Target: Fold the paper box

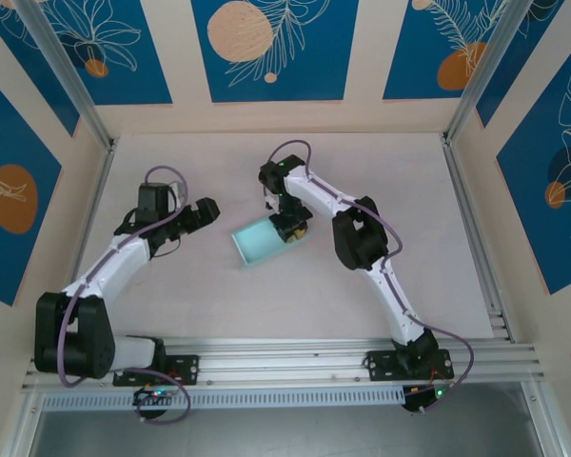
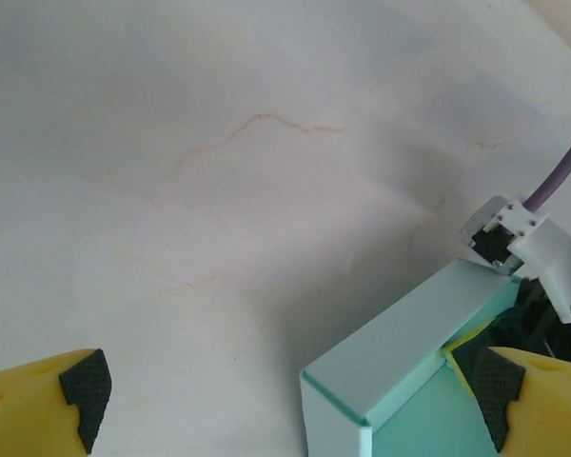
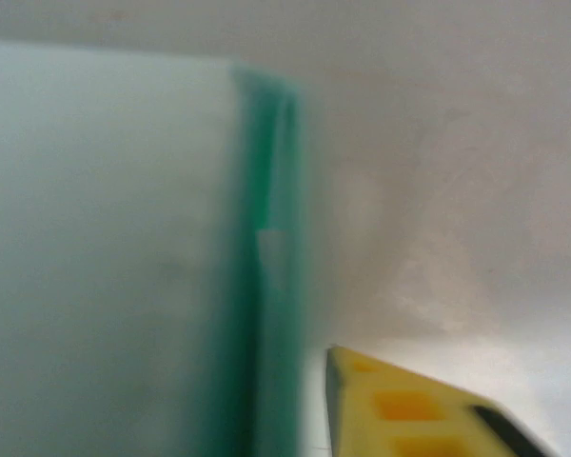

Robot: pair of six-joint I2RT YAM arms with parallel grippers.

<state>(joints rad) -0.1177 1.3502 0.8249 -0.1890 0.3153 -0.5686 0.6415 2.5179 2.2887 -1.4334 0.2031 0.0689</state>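
Left gripper [image 1: 209, 210] gapes wide, empty; right gripper [image 1: 291, 228], slightly open, touches the paper box [image 1: 260, 244], lying open-topped, long axis left-right.

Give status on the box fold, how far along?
Done: the pale light-blue card box stands as an open-topped rectangular tray, walls up. In hand: the right gripper sits at its right wall; whether it grips is unclear. The left gripper hangs open, off the box to its left. Left: probably only final tucking or closing, if any; I can't see whether the flaps are locked.
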